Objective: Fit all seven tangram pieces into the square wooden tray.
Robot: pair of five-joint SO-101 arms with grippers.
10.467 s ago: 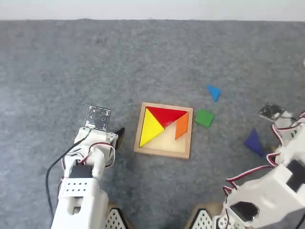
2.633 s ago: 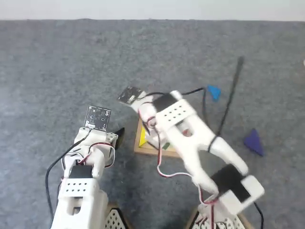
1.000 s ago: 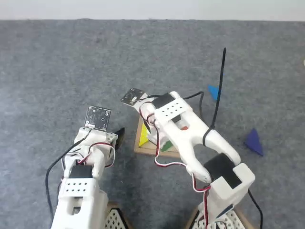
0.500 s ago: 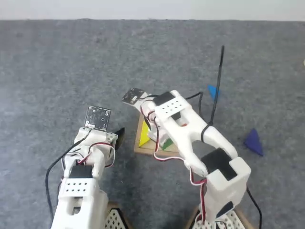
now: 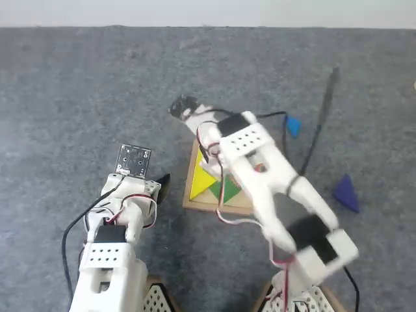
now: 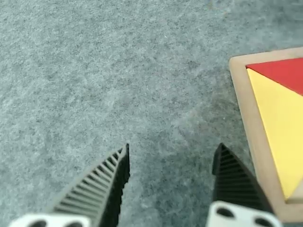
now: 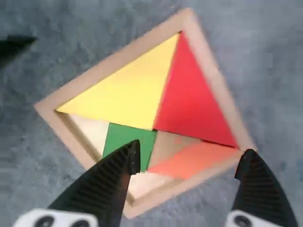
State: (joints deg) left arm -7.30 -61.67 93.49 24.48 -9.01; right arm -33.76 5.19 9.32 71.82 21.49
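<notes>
**Green square seated in the tray; right gripper released.**

At lower left, my left gripper (image 6: 173, 156) rests spread and empty over the grey carpet (image 5: 97, 78), just beside the wooden tray (image 5: 188, 197). At centre, the green square (image 7: 130, 137) now lies in the tray, touching the yellow triangle (image 7: 128, 92). Half a second ago the right arm covered it. The right gripper (image 7: 189, 153) has lifted, jaws apart, holding nothing. At right, the light blue triangle (image 5: 292, 125) and the dark blue triangle (image 5: 346, 193) remain outside the tray, so I judge them the next pickups.

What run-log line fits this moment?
right gripper: open over tray | green square: in tray | left gripper: open | light blue triangle, dark blue triangle: outside
</notes>
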